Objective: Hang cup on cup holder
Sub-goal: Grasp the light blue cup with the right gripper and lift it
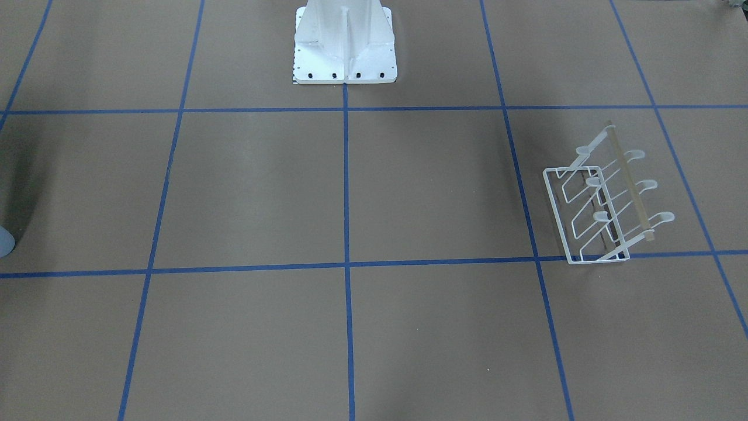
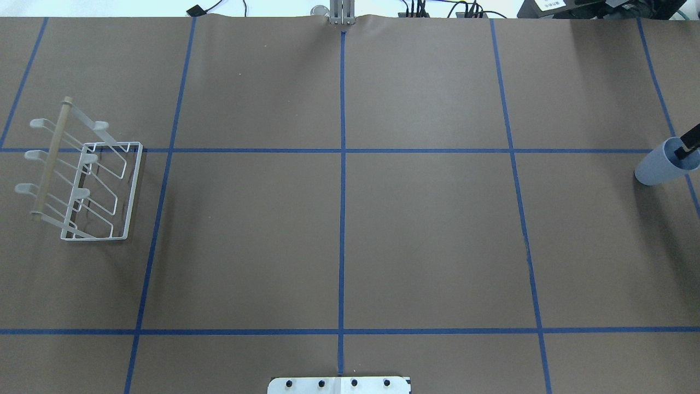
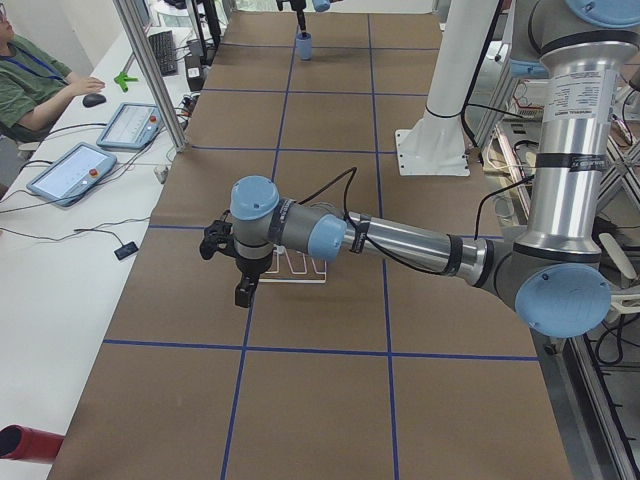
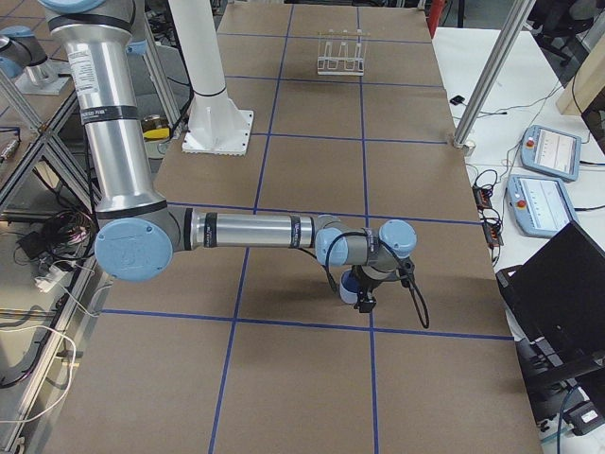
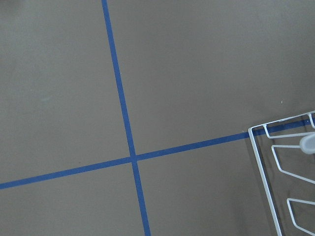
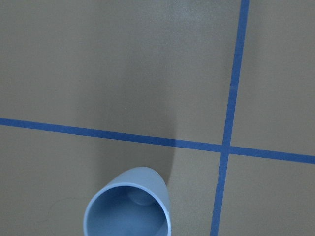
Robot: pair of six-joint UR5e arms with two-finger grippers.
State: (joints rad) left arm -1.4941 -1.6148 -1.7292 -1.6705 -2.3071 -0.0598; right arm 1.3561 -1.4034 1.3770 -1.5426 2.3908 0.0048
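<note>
The pale blue cup [image 2: 656, 168] stands upright at the table's far right edge. It also shows at the left edge of the front view [image 1: 4, 241] and, open mouth up, in the right wrist view [image 6: 129, 206]. One black finger [image 2: 687, 146] of my right gripper [image 4: 364, 301] reaches over the cup's mouth; the gripper is open. The white wire cup holder [image 2: 133, 192] with a wooden rod [image 2: 50, 158] stands at the far left, all its prongs bare [image 1: 597, 261]. My left gripper [image 3: 243, 296] hovers just beside it; it is open.
The white robot base [image 1: 345, 52] stands at the middle of the robot's side. Blue tape lines [image 2: 342, 219] divide the brown table into squares. An operator [image 3: 30, 85] sits at a side desk with tablets [image 3: 70, 170]. The holder's corner [image 5: 263, 178] shows in the left wrist view.
</note>
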